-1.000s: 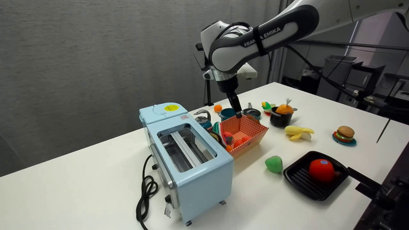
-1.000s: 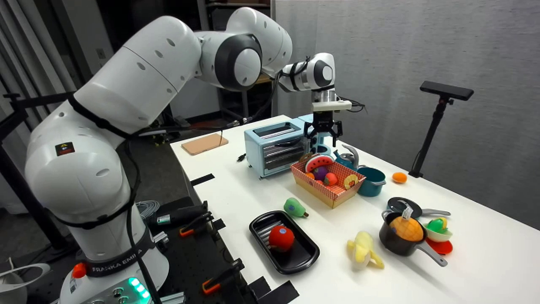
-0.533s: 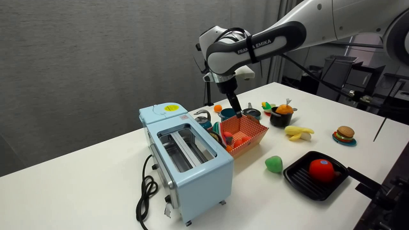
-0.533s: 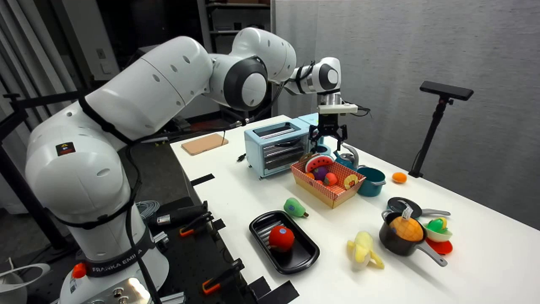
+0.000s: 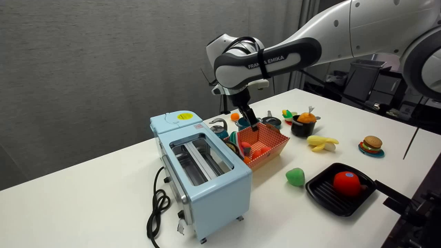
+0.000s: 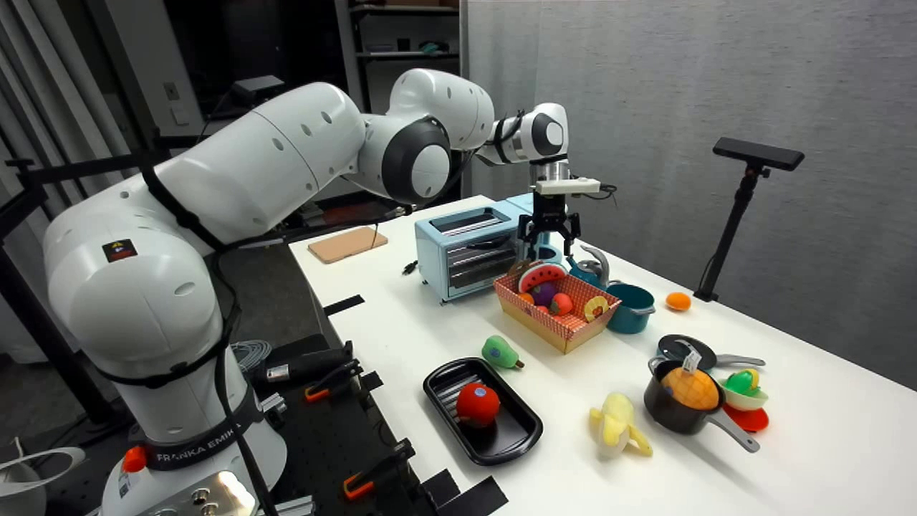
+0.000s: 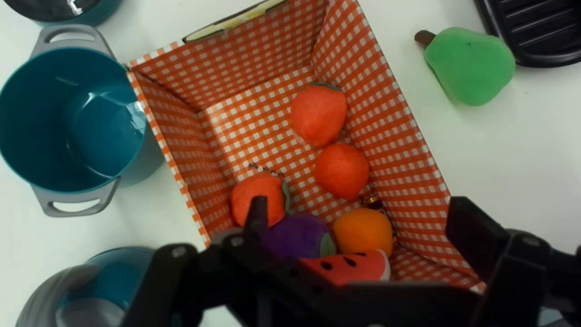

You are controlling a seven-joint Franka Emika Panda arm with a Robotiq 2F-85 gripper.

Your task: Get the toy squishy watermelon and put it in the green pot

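The toy watermelon slice (image 6: 542,274) is red with dark seeds and stands at one end of a red-checked basket (image 6: 534,326). Its striped rind shows in an exterior view (image 5: 233,138); in the wrist view the watermelon (image 7: 358,267) is partly hidden behind the gripper. The green pot is a teal two-handled pot (image 6: 630,309), standing beside the basket; its inside is bare in the wrist view (image 7: 81,122). My gripper (image 6: 550,252) points down over the watermelon end of the basket. Its fingers (image 7: 356,206) are wide apart with nothing held between them.
Toy fruits, including a purple one (image 7: 299,236) and an orange one (image 7: 363,230), lie against the watermelon. A blue toaster oven (image 6: 466,251) and a teal kettle (image 6: 589,271) stand close by. A green pear (image 6: 500,352) and a black grill pan (image 6: 501,444) are nearer the robot base.
My gripper has lowered a little and shifted slightly toward the toaster and watermelon end of the basket. The fingers stay open. The basket, watermelon and pot have not moved.
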